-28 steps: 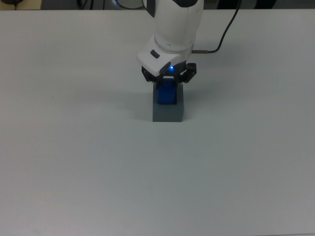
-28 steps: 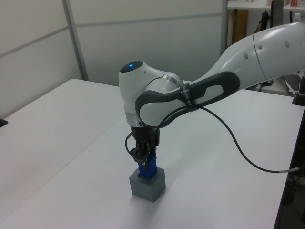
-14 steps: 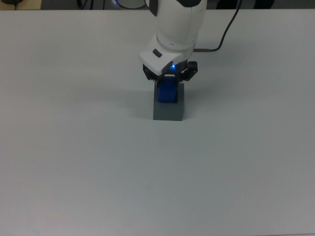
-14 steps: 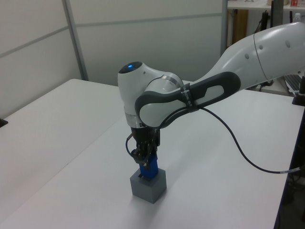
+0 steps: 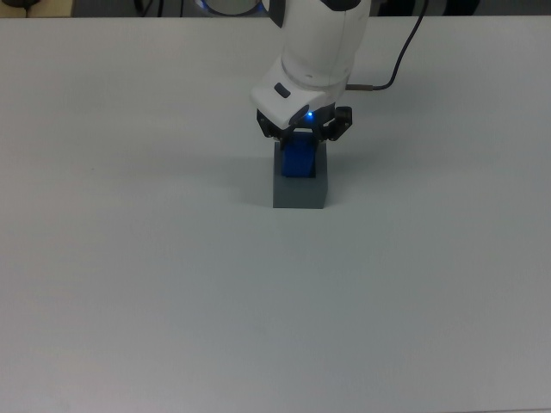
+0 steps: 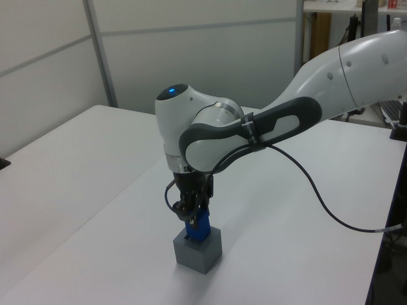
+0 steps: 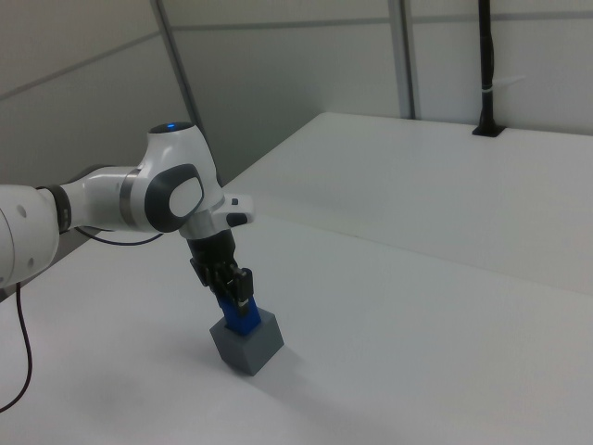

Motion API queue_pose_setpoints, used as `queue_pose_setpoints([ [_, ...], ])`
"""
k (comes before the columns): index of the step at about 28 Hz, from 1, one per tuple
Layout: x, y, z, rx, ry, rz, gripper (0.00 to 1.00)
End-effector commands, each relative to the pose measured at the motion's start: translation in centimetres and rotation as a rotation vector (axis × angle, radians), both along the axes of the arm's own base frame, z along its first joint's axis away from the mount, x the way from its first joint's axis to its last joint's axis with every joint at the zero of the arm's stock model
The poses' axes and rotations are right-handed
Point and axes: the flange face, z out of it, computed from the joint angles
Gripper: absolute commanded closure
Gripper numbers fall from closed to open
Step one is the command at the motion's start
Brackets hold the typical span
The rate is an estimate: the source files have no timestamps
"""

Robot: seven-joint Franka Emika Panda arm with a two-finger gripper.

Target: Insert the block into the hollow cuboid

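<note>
White and matte, the table (image 5: 129, 284) is filling the top view, with pale wall panels (image 6: 191, 51) standing behind it in the left view. Over its far middle the black gripper (image 5: 305, 138) is pointing straight down, its fingers closing on the block (image 5: 299, 161), a small bright blue cube with smooth plain faces. The block is sitting partly down in the square recess of the hollow cuboid (image 5: 300, 191), a dull grey box resting flat on the table; its upper part is showing above the rim in the right view (image 7: 243, 316). Above the gripper the glossy white arm (image 6: 210, 130) with its dark grey joint cover is bending away, and a thin black cable (image 6: 331, 206) is looping off it toward the left view's right. Compared with a second ago, gripper, block and cuboid are all lying slightly farther toward the top view's right, and the block is standing just as deep in the recess.
</note>
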Motion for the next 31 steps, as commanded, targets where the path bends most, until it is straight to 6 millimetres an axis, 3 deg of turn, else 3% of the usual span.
queue_pose_setpoints([
  [1, -0.9, 0.4, 0.1, -0.016, 0.018, -0.058, 0.72],
  [9, -1.2, 1.7, 0.2, -0.011, 0.018, -0.04, 0.72],
  [31, -0.7, 1.3, -0.3, -0.035, -0.008, 0.035, 0.71],
])
